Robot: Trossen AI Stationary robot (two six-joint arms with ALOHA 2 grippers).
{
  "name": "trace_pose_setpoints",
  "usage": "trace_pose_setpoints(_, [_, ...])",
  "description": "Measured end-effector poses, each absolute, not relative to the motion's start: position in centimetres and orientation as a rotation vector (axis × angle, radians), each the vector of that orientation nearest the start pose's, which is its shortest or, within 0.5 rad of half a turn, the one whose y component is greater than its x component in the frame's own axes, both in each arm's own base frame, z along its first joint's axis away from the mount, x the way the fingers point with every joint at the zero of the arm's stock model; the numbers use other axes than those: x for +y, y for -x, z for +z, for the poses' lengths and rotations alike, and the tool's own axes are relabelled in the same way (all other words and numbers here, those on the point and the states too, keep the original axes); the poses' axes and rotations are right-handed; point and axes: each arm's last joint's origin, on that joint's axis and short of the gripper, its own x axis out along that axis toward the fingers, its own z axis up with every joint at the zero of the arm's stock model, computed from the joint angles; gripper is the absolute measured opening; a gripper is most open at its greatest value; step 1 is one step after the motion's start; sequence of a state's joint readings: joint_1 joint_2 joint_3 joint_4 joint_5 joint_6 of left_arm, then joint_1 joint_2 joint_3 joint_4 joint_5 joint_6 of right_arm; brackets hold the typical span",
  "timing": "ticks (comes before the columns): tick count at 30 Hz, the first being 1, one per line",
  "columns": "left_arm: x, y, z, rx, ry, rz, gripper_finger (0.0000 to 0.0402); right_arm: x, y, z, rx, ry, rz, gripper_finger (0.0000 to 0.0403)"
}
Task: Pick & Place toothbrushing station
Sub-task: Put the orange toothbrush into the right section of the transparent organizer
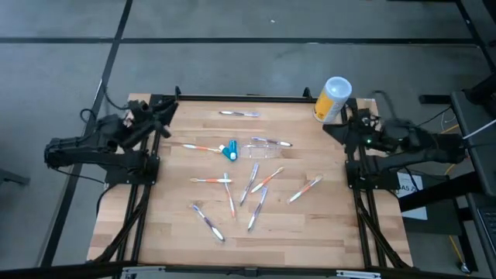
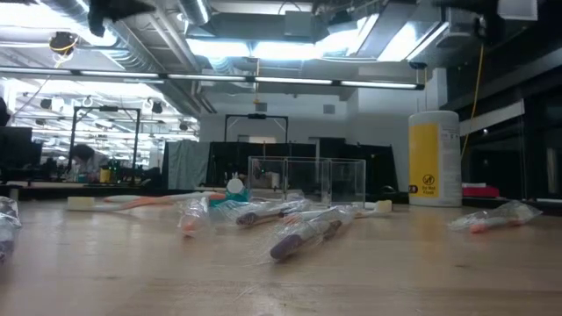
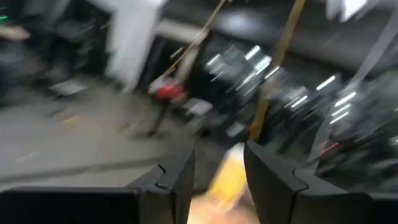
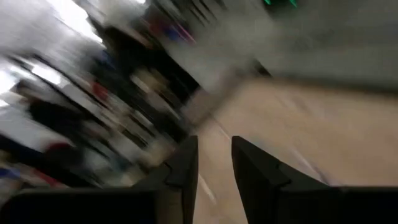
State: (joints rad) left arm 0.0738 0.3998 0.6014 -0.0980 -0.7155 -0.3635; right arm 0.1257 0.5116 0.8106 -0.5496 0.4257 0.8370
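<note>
My left gripper and right gripper hang apart, empty; the toothbrushing station, ringed by toothbrushes, could slip

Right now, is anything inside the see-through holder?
The toothbrushing station looks empty: the room behind shows through its clear walls. Wrapped toothbrushes lie in front of it, hiding its bottom edge.

Bright ceiling strip lights; heavy motion blur in both wrist views.
</note>
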Motion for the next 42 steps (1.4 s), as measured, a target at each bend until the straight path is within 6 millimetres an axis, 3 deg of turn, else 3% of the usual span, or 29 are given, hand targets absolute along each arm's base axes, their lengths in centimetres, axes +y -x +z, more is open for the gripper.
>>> trace_pose_setpoints(4, [2.7, -10.6, 32.2, 0.03, 0.409, 0.851, 0.0118, 0.3, -9.7, 33.4, 0.483, -0.946, -0.547, 0.01])
trace_pose_setpoints(8, [2.8, -12.1, 31.2, 0.208, 0.48, 0.914, 0.011, 0.8, -9.7, 31.0, 0.848, -1.146, -0.734, 0.01])
trace_pose_setpoints(11, [2.8, -12.9, 30.2, 0.291, 0.522, 0.936, 0.0104, 1.2, -10.3, 28.9, 0.978, -1.209, -0.828, 0.01])
trace_pose_setpoints(21, [2.7, -14.4, 29.9, 0.332, 0.553, 0.86, 0.0096, 1.8, -13.0, 21.6, 0.973, -1.243, -0.864, 0.0101])
trace_pose_setpoints(27, [2.6, -14.6, 29.9, 0.347, 0.561, 0.801, 0.0096, 2.2, -13.7, 17.5, 1.063, -1.265, -0.836, 0.0131])
trace_pose_setpoints(35, [2.5, -14.9, 30.3, 0.338, 0.559, 0.73, 0.0093, 2.1, -13.3, 15.0, 1.165, -1.219, -0.935, 0.0177])
trace_pose_setpoints(42, [2.5, -15.1, 30.7, 0.293, 0.567, 0.709, 0.0092, 2.0, -14.1, 14.0, 1.085, -1.213, -0.981, 0.0181])
